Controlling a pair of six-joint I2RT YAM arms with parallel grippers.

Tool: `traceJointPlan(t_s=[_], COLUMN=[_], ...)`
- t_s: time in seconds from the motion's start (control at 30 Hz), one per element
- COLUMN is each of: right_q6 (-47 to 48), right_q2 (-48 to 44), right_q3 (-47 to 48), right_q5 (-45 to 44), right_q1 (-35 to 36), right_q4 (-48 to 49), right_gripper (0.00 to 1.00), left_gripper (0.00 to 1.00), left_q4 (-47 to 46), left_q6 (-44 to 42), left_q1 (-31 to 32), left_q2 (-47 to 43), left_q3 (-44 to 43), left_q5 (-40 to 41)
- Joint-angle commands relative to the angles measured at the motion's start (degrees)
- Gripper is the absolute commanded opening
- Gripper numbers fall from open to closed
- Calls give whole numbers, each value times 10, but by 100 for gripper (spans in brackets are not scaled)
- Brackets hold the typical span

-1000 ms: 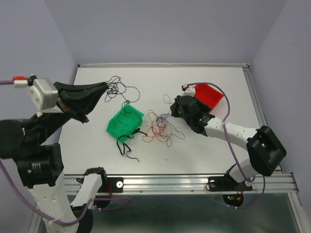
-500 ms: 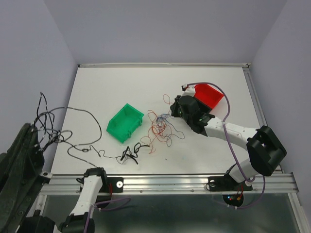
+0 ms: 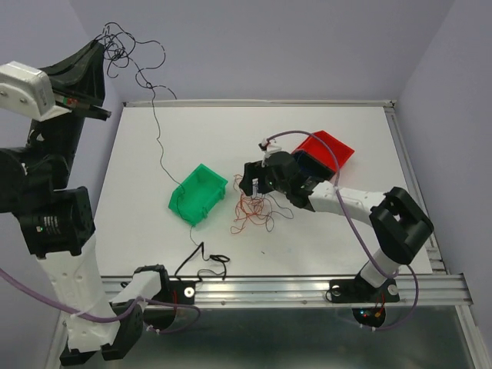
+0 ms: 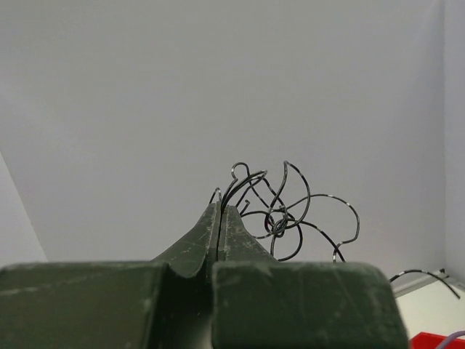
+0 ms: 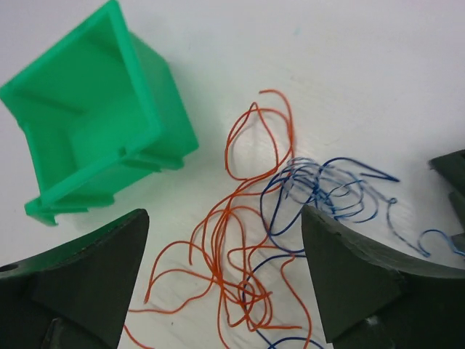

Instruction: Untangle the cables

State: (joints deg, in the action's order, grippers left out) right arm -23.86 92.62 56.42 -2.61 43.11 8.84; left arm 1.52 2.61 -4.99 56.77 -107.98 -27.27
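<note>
1. Overhead: spotted the left gripper (image 3: 101,48) raised high at far left, with the black cable (image 3: 121,40) bunched at its tip and a strand trailing down past the green bin (image 3: 198,194) to the table's (image 3: 323,231) near edge.
2. Left wrist: confirmed jaws pressed together, pinching that black cable (image 4: 280,211). Couldn't judge the grip from overhead.
3. Overhead again: found the right gripper (image 3: 256,184) low over a tangle mid-table, between the green bin and the red bin (image 3: 327,150). Made out mostly red there.
4. Right wrist: showed jaws spread wide, gripping nothing, with the red cable (image 5: 243,240) and the blue cable (image 5: 327,185) overlapping on the table below.
</note>
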Motion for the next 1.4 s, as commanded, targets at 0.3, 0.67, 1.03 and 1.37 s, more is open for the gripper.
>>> traceJointPlan(t_s=[0.3, 0.67, 1.03, 1.37], right_q6=[133, 183, 218, 218], right_q2=[-17, 81, 171, 91], right_q3=[31, 66, 83, 31], right_q5=[188, 293, 67, -110], right_q1=[65, 187, 293, 305], right_q4=[11, 17, 7, 10], right_gripper=[91, 95, 91, 0], left_gripper=[0, 0, 0, 0], left_q4=[-70, -82, -99, -101], left_q6=[-43, -65, -79, -137], left_q1=[-2, -2, -2, -2], left_q2=[-25, -25, -15, -34], left_q3=[63, 87, 106, 134], left_q5=[39, 61, 78, 132])
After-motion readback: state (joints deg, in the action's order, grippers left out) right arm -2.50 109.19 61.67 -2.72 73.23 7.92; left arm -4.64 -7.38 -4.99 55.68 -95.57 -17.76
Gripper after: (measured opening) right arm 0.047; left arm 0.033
